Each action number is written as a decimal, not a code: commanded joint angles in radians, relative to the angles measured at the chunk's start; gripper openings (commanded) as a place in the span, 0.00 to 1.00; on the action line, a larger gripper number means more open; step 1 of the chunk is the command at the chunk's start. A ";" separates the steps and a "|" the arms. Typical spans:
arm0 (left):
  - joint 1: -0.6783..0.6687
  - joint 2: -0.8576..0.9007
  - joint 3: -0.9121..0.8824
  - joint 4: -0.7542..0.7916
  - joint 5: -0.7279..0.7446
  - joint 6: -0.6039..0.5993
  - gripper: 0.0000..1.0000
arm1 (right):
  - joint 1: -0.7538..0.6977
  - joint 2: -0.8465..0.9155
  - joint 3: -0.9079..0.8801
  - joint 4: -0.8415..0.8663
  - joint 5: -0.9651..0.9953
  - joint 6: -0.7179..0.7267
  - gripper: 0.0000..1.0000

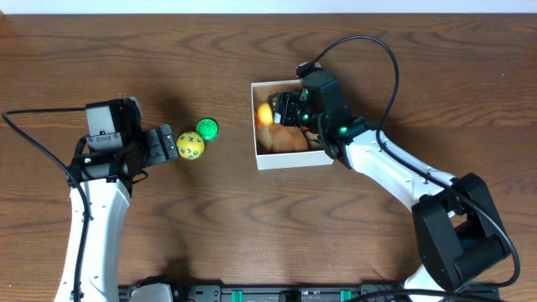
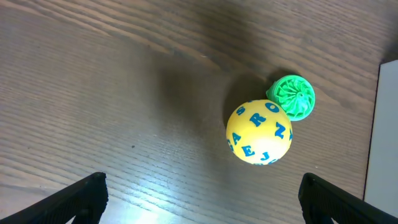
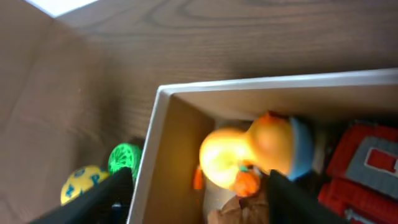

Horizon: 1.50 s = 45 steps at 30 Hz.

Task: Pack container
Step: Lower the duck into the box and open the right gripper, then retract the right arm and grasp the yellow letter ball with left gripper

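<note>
The container (image 1: pixel 294 161) is a white box with a tan inside, right of centre. It holds a yellow duck (image 1: pixel 265 113), a brown toy (image 1: pixel 285 139) and a red toy (image 3: pixel 367 167). My right gripper (image 1: pixel 286 107) hangs open over the box. In the right wrist view (image 3: pixel 196 200) its fingers straddle the box's left wall (image 3: pixel 149 162), with the duck (image 3: pixel 245 152) just ahead. A yellow ball with blue letters (image 1: pixel 190 146) and a green ribbed ball (image 1: pixel 207 129) lie on the table left of the box. My left gripper (image 1: pixel 166 144) is open and empty just left of the yellow ball (image 2: pixel 259 132).
In the left wrist view the green ball (image 2: pixel 292 96) touches the yellow ball's far side, and the box's white wall (image 2: pixel 384 124) shows at the right edge. A black cable (image 1: pixel 382 59) arcs above the right arm. The table is dark wood.
</note>
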 commanded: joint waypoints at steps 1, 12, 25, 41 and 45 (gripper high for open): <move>0.004 0.006 0.018 -0.004 -0.001 -0.009 0.98 | -0.005 -0.092 0.012 -0.019 -0.030 -0.040 0.71; 0.002 0.006 0.018 0.011 0.029 -0.010 0.98 | -0.224 -0.411 0.012 -0.401 0.098 -0.079 0.71; -0.018 0.018 0.019 0.129 0.279 -0.060 0.98 | -0.622 -0.463 0.010 -0.726 0.046 -0.046 0.99; -0.163 0.320 0.045 0.100 -0.039 -0.020 0.98 | -0.625 -0.459 0.010 -0.726 0.046 -0.046 0.99; -0.163 0.341 0.045 0.140 -0.069 0.008 0.98 | -0.625 -0.459 0.010 -0.726 0.046 -0.046 0.99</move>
